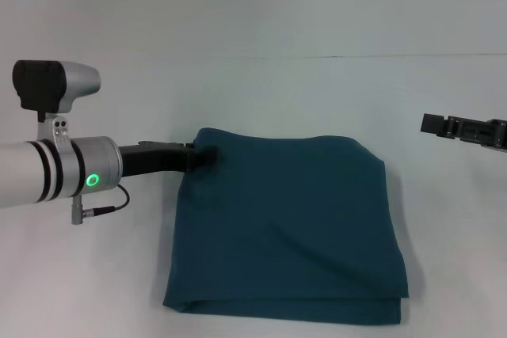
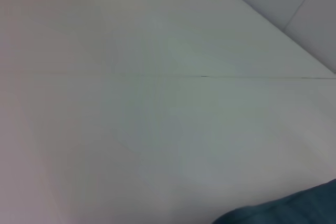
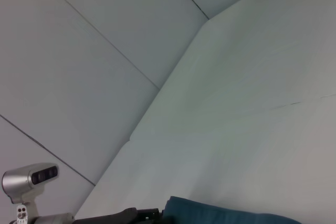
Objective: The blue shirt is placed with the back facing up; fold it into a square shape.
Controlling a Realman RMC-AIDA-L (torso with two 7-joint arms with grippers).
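I saw the blue shirt [image 1: 289, 223] lying folded into a rough square on the white table [image 1: 95, 275]. My left gripper [image 1: 200, 156] was at the shirt's far left corner, its tips buried in the cloth. My right gripper [image 1: 432, 124] hung apart, off the shirt's right side.

The blue shirt [image 1: 289, 227] under my reach is soft, matt woven cloth, smooth save for gentle creases at its folded edges. My left arm [image 1: 47, 172] is brushed silvery metal (the gripper housing is matt black plastic). The table [image 1: 261, 93] looks smooth, pale and matt.
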